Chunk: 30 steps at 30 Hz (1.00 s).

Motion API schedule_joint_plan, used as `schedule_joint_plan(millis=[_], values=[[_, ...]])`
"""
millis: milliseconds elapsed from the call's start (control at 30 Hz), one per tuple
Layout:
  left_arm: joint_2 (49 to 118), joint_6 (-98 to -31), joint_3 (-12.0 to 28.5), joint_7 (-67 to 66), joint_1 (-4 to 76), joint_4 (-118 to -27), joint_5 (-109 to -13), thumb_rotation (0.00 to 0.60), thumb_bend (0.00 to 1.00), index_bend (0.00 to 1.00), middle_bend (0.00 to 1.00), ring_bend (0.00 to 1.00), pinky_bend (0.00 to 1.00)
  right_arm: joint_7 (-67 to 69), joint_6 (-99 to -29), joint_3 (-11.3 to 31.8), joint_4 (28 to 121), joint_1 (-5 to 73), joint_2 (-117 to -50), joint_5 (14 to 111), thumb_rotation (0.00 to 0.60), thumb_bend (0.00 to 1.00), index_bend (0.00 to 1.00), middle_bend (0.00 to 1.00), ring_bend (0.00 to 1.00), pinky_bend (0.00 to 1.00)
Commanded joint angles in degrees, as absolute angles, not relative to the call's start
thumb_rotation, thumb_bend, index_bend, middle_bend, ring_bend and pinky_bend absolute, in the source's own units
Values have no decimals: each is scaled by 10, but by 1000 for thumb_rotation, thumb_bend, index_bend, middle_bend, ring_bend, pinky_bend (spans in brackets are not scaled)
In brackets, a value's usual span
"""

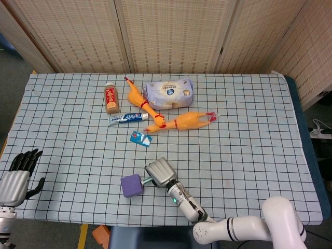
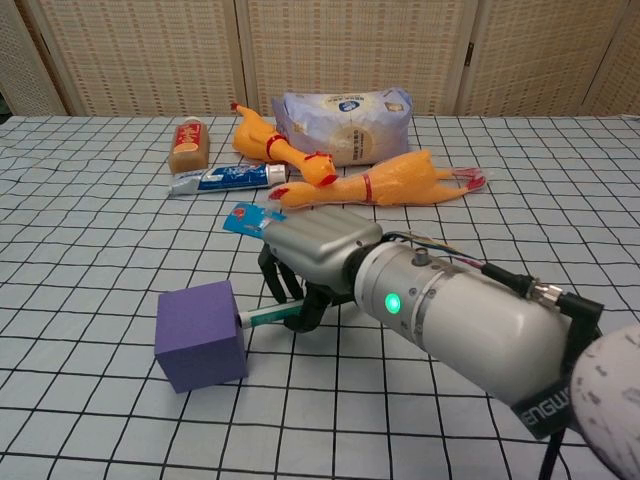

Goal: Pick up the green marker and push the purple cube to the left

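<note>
The purple cube (image 1: 132, 185) (image 2: 199, 333) sits on the checked cloth near the front edge, left of centre. My right hand (image 1: 161, 173) (image 2: 312, 250) grips the green marker (image 2: 270, 316) (image 1: 147, 180) just to the cube's right. The marker's white tip touches the cube's right face. My left hand (image 1: 17, 179) hovers over the far left front corner of the table, fingers apart, holding nothing; only the head view shows it.
At the back lie a brown bottle (image 1: 111, 98), a toothpaste tube (image 1: 127, 118), two rubber chickens (image 1: 179, 122) (image 1: 140, 99), a pale wipes pack (image 1: 169, 93) and a small blue packet (image 1: 140, 138). The checked table cloth (image 1: 249, 155) spreads to the right.
</note>
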State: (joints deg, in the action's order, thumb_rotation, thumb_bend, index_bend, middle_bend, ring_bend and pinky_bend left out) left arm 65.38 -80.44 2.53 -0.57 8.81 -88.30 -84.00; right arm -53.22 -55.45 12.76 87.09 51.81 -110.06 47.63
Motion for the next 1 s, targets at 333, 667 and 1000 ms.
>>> schedule_joint_plan(millis=[333,667,1000], values=[[649,-803,24,9,88,-881,-843,600,444,0,0,0,47,-547,-553,171,793,593,-1194,427,600,322,1000,851,653,674],[645,-805,25,21,87,-880,-843,600,444,0,0,0,47,-550,-561,191,755,633,-1234,419,600,322,1000,850,653,674],[644,-817,21,12,82,-885,-853,600,443,0,0,0,47,-561,-651,121,849,563,-1113,472,600,321,1000,852,653,674]])
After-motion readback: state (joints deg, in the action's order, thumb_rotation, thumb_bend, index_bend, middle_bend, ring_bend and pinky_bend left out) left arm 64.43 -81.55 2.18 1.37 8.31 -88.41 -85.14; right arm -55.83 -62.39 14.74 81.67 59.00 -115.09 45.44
